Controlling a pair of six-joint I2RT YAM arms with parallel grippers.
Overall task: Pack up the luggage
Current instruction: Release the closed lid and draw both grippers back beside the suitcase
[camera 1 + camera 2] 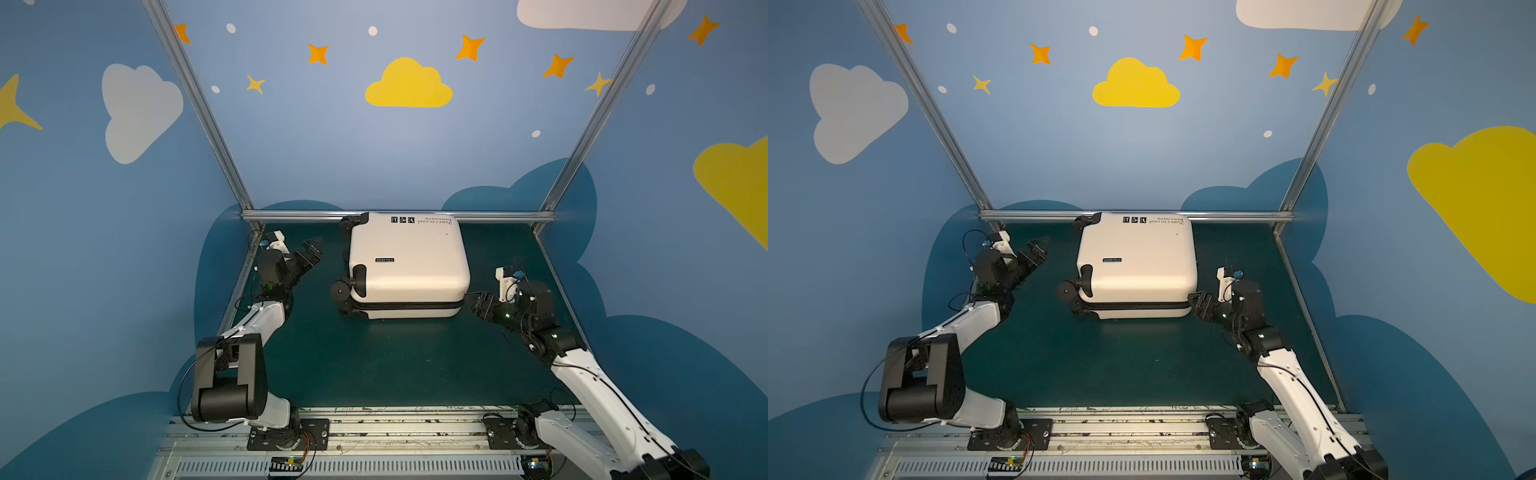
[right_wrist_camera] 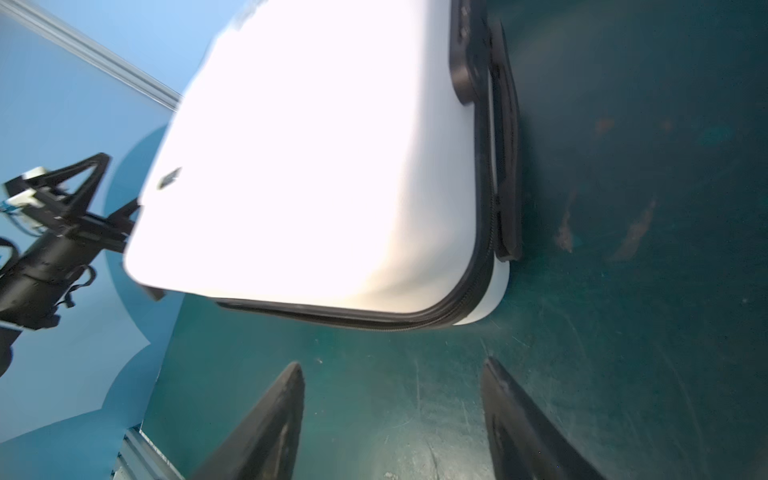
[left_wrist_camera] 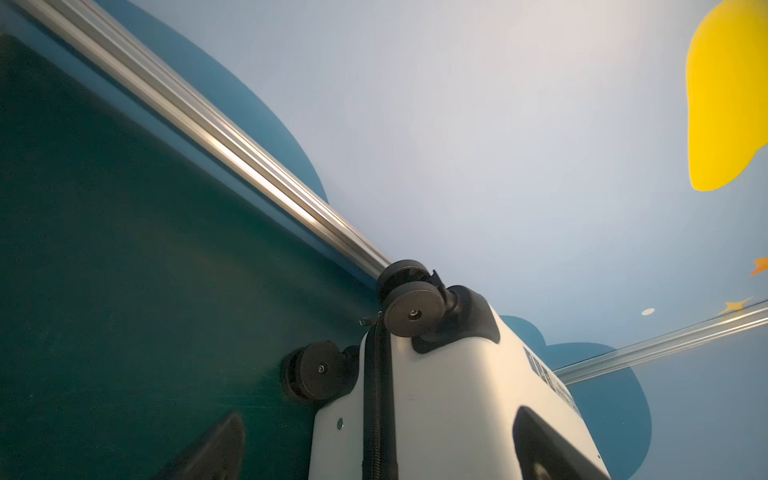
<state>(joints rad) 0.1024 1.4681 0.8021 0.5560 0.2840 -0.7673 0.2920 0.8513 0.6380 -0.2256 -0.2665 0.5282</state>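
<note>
Cream-white, hard-shelled and closed, the small luggage lies flat on one shell at the rear centre of the dark green surface. Its far edge is just beside the aluminium rail along the back. Its black wheels point toward the left arm. The black zipper band runs along the near side, and a black carry handle sits on the side nearest the right arm.

Handling, as a judgement: the shell looks rigid and smooth, so pads are likely to slip on the broad faces. The case appears light enough to slide when pushed. Better holds are the carry handle, the wheel housings and the lip at the zipper band. Opening calls for the zipper pull first. A small metal tab by the far wheel in the left wrist view may be that pull, but this cannot be confirmed.

Left end effector hovers left of the case near the far wheel, fingers spread and empty. Right end effector sits low at the near right corner. It is released, its fingers parted with only bare surface between them, and it is close to the shell without touching it.

No items to pack are visible. Blue cloud-painted walls enclose three sides, and the rear rail leaves no room to push the case farther back.
</note>
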